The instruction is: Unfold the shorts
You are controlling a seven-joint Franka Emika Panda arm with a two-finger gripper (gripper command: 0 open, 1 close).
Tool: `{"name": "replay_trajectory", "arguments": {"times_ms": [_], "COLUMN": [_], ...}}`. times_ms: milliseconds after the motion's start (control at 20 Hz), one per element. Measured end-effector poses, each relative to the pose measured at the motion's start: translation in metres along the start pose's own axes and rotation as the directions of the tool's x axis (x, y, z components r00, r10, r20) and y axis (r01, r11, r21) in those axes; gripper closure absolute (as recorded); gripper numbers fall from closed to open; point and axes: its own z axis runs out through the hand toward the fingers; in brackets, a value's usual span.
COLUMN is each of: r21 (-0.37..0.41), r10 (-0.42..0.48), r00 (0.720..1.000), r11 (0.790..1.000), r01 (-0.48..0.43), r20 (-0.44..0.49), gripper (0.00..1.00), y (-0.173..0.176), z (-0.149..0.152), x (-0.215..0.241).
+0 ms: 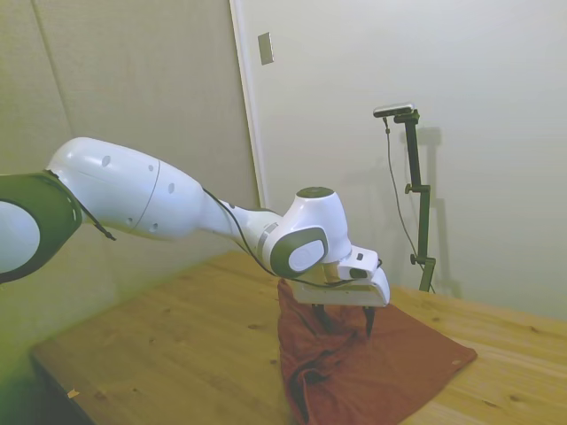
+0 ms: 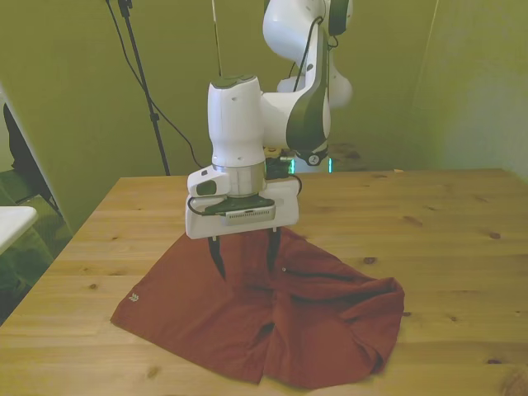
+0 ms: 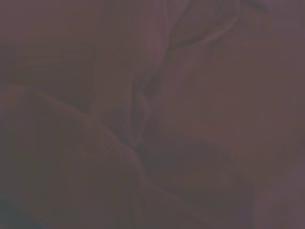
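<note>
Claw (image 2: 245, 265) spread above rumpled shorts (image 2: 272, 318), tips seemingly touching fabric.

I count one rust-red soft fabric pair of shorts (image 2: 272, 318), one wooden plank table (image 2: 445, 223) under it, and one two-finger gripper (image 2: 244, 262) of mine.

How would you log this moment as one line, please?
gripper: open, fingers straddling fabric | shorts: bunched on table, not unfolded

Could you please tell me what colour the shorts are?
Rust-red shorts, clearest in the front view.
</note>
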Motion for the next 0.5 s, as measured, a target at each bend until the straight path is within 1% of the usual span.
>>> {"name": "replay_trajectory", "arguments": {"times_ms": [150,500], "r21": [0.000,0.015], "r10": [-0.004,0.003], "r00": [1.000,1.000], "r11": [1.000,1.000], "r01": [0.004,-0.003], "r20": [0.007,0.020], "gripper": [1.00,1.00], "y": [-0.0030,-0.0031], "z": [0.0070,0.0130], "x": [0.0008,-0.0002]}}
